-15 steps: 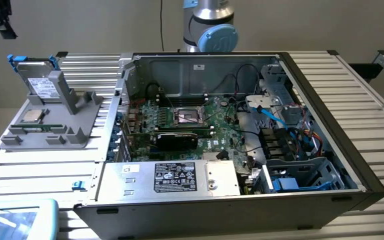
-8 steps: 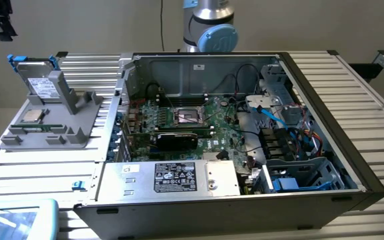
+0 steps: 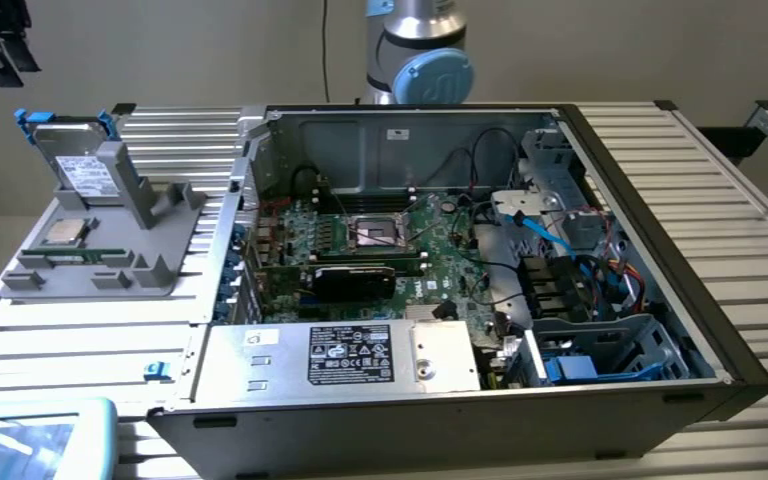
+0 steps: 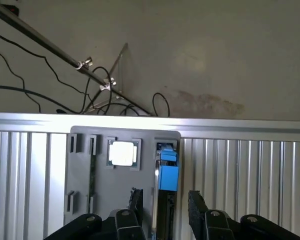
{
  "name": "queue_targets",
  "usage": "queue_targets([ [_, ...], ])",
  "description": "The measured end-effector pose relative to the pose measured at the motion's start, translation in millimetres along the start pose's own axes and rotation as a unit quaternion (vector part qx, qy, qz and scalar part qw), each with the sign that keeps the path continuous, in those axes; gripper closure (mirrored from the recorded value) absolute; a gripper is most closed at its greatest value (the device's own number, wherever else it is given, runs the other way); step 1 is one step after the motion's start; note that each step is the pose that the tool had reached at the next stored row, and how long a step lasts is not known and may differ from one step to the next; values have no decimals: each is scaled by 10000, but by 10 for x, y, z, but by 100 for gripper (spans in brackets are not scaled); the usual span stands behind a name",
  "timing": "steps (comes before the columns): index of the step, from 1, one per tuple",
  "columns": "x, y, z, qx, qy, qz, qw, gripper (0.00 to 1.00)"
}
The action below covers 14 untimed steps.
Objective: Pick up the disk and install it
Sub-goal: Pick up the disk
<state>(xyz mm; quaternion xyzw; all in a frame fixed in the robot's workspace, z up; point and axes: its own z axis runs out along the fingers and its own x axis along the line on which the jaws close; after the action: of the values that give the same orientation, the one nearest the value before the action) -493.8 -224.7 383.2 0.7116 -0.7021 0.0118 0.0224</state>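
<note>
One grey fixture tray (image 3: 157,262) sits at the exterior view's left. It holds one disk (image 3: 75,158), standing upright on edge in a slot at the tray's far end, with blue bracket rails around it and its white label facing out. In a recess in front of the disk, one square CPU chip (image 3: 67,230) lies flat.

Beside the tray, one open computer case (image 3: 344,135) lies on its side. Inside I count one motherboard (image 3: 384,250) and one silver power supply (image 3: 357,355) with a black label along the near wall. There is also one blue drive cage (image 3: 611,345) at the near corner toward the exterior view's right, with loose cables (image 3: 544,235) running between.

Through the wrist camera my gripper (image 4: 164,195) hangs over the disk with its two fingers (image 4: 135,200) spread apart. The disk's blue-railed edge shows in the gap, and neither finger touches it as far as I can see. In the exterior view the gripper sits high above the tray, well apart from the disk.

Everything rests on a table (image 3: 77,340) of ribbed aluminium slats. Behind it is a plain pale wall (image 4: 215,60), with black wires and a thin metal rod (image 4: 40,37) running across it.
</note>
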Motion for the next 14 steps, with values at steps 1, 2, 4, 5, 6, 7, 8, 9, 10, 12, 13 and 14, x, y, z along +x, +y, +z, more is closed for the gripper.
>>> queue_targets([
  [1,-1,4,10,24,2,1,10000,51],
  [2,-2,6,25,37,2,1,10000,51],
  [4,-4,7,60,38,3,1,10000,51],
  [5,-5,7,78,38,5,1,10000,51],
  [6,-6,7,96,38,5,2,10000,51],
  [7,-7,7,115,38,5,1,10000,51],
  [8,-7,7,133,38,5,1,10000,49],
  [9,-8,7,150,37,5,1,10000,49],
  [10,-9,6,168,38,5,2,10000,49],
  [12,-11,6,206,38,5,2,10000,43],
  [13,-12,6,224,38,5,2,10000,43],
  [14,-13,5,242,38,5,2,10000,43],
])
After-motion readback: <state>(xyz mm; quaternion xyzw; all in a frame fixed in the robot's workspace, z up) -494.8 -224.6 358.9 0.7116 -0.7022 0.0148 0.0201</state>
